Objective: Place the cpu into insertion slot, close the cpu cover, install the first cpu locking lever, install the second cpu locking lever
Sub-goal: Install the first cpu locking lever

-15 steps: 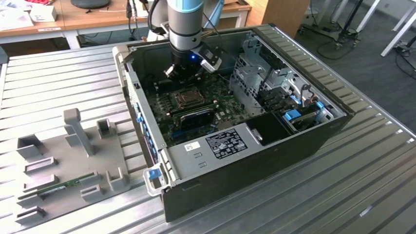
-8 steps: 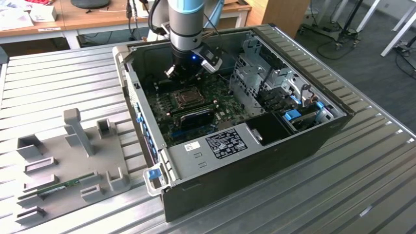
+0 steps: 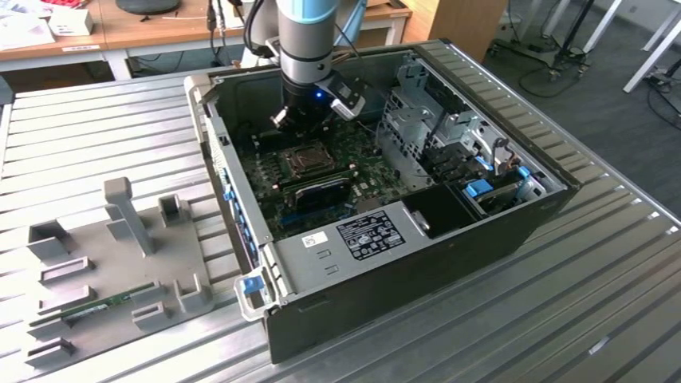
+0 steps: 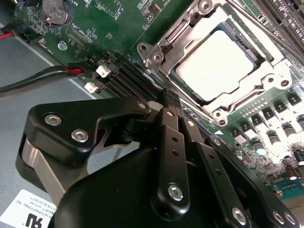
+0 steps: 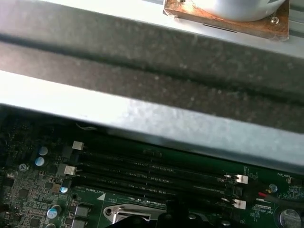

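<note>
Closest to me, the gripper (image 4: 170, 97) has its black fingers (image 4: 167, 123) pressed together with nothing between them. It hangs just above the green board, beside the black memory slots (image 4: 128, 76). Just past the fingertips sits the socket (image 3: 303, 162), with the cpu (image 4: 221, 64) lying flat in it and the cover (image 4: 259, 85) down around the chip's edges. A thin lever rod (image 4: 256, 23) runs along the far side; I cannot tell whether it is latched. Red and black cables (image 4: 42, 76) cross the bare case floor beside me. In the exterior view, the drive cage (image 3: 426, 120) crowds the socket on the exterior view's right. The case wall (image 3: 218, 152) closes in on the exterior view's left. Beyond the case (image 3: 511, 231), a grey tray (image 3: 117, 263) lies on the slatted table (image 3: 96, 136).
</note>
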